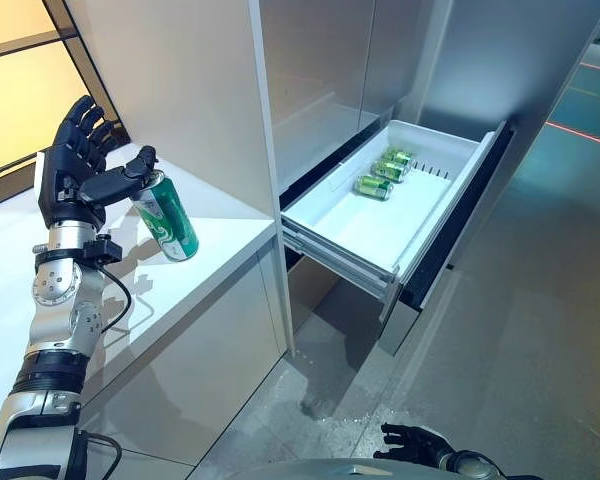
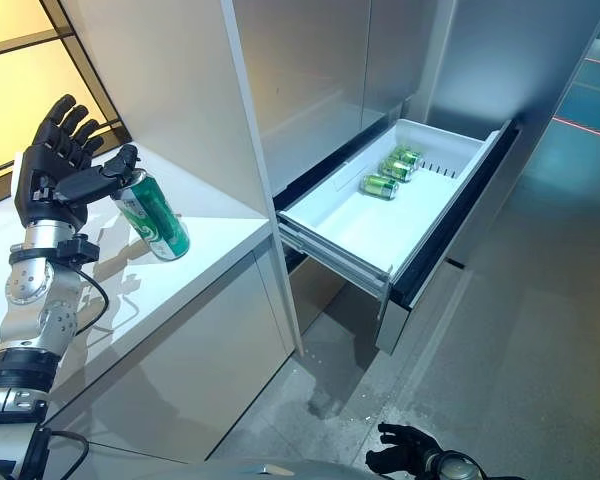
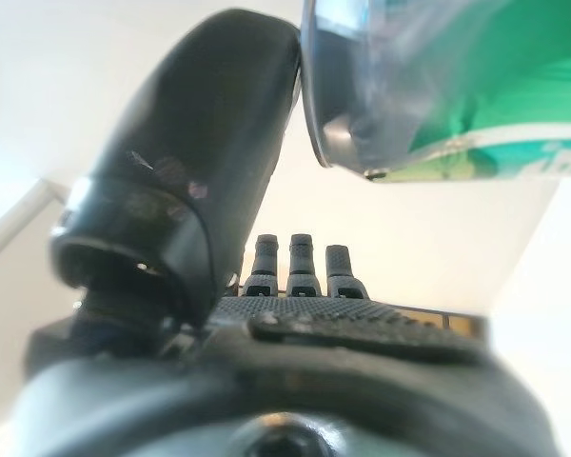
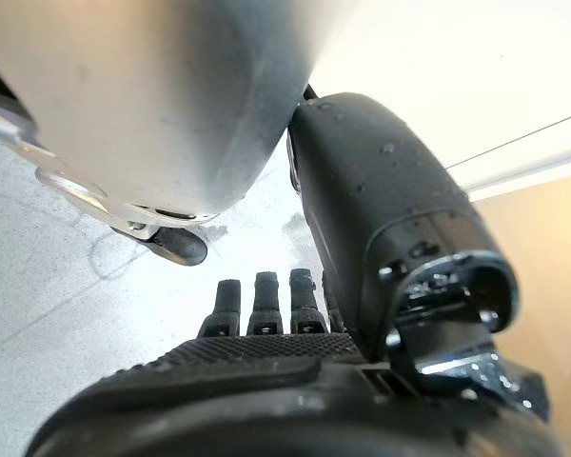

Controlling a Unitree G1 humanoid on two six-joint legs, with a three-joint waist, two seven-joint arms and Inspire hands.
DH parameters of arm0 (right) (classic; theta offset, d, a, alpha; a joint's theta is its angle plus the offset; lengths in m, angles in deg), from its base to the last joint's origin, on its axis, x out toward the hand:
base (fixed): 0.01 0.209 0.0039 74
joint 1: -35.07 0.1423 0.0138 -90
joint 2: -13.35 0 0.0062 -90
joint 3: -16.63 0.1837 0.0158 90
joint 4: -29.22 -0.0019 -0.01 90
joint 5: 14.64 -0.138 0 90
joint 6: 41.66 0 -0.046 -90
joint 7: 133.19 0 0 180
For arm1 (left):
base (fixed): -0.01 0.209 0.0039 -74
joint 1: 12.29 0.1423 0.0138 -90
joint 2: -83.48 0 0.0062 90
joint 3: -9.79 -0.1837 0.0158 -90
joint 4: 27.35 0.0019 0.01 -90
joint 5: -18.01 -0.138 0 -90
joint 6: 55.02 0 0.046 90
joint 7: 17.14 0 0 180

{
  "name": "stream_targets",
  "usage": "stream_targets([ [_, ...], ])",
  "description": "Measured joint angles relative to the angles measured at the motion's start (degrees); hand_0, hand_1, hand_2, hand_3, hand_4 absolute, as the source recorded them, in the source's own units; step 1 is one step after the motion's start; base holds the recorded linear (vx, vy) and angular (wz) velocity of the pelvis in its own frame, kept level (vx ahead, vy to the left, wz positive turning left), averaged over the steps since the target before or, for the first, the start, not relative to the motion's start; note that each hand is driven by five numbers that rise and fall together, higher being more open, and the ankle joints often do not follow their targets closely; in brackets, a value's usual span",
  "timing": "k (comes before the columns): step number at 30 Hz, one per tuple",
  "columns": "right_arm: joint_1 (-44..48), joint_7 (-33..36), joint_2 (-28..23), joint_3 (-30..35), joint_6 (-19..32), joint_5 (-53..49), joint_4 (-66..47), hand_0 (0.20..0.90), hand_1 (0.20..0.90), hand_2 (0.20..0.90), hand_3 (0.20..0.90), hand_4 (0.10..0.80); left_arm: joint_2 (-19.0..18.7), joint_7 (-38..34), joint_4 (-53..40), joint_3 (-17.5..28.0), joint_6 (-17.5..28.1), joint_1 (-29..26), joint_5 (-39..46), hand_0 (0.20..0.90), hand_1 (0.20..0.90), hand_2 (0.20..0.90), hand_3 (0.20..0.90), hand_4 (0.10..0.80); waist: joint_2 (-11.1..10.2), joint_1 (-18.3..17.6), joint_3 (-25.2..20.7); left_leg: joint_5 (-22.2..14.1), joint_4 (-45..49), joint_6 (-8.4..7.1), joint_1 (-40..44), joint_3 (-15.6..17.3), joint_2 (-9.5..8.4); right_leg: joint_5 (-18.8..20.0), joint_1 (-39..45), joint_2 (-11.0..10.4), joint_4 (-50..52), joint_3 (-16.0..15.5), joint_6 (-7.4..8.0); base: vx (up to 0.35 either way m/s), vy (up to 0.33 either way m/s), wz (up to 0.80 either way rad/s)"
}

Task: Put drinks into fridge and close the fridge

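A green can point(image 1: 168, 218) stands tilted on the white counter point(image 1: 225, 245), beside the tall white cabinet wall. My left hand point(image 1: 70, 170) is open next to it, fingers straight and raised, with the thumb tip touching the can's top rim; the left wrist view shows the thumb point(image 3: 190, 162) against the can point(image 3: 457, 76). The white fridge drawer point(image 1: 330, 232) is pulled out, with green cans point(image 1: 385, 170) lying at its far end. My right hand point(image 1: 415, 440) hangs low over the floor, open and empty, and also shows in the right wrist view point(image 4: 266, 381).
The white cabinet wall point(image 1: 180, 80) rises between the counter and the fridge opening. The drawer's dark front panel point(image 1: 450, 235) juts out over the grey floor point(image 1: 540, 330). A yellow window panel point(image 1: 20, 90) lies behind the counter.
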Motion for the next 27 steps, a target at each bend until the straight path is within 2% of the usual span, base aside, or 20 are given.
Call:
stream_targets([
  [7, 0.0, 0.0, 0.0, 0.0, 0.0, 0.0, 0.0, 0.9, 0.9, 0.9, 0.9, 0.8, 0.0, -0.9, -4.2, 0.0, 0.0, 0.0, 1.7, 0.9, 0.9, 0.9, 0.9, 0.8, -0.1, -0.1, -0.1, 0.0, 0.0, 0.0, 0.0, 0.1, 0.0, 0.0, -0.1, 0.0, 0.0, 0.1, 0.0, 0.0, 0.0, 0.0],
  [12, -0.2, 0.0, 0.0, -0.1, 0.0, 0.0, 0.3, 0.9, 0.9, 0.9, 0.9, 0.8, 1.8, -3.4, -4.8, 0.0, 0.1, 0.0, 10.1, 0.9, 0.9, 0.9, 0.9, 0.8, 0.1, -0.4, -1.0, 0.0, 0.0, -0.05, 0.1, 0.3, 0.02, 0.0, -0.1, 0.0, 0.0, 0.3, 0.0, 0.0, 0.0, 0.0],
  [18, -0.2, 0.0, 0.0, -0.1, -0.1, 0.0, 0.3, 0.9, 0.9, 0.9, 0.9, 0.8, 4.9, -3.0, -4.2, 0.1, -0.1, 0.0, 20.2, 0.9, 0.9, 0.9, 0.9, 0.8, 0.1, -0.3, -1.0, 0.0, 0.0, -0.05, 0.1, 0.6, 0.05, 0.0, -0.1, 0.0, 0.0, 0.6, 0.0, 0.002, -0.002, -0.01],
  [27, -0.2, 0.0, 0.0, -0.1, -0.1, 0.0, 0.3, 0.9, 0.9, 0.9, 0.9, 0.8, 5.4, 0.4, -3.7, 0.0, -1.7, 0.0, 17.5, 0.9, 0.9, 0.9, 0.9, 0.8, 0.1, -0.3, -1.0, 0.0, 0.1, -0.05, 0.1, 0.7, 0.07, 0.0, -0.1, 0.1, -0.1, 0.7, -0.01, 0.0, -0.002, -0.01],
])
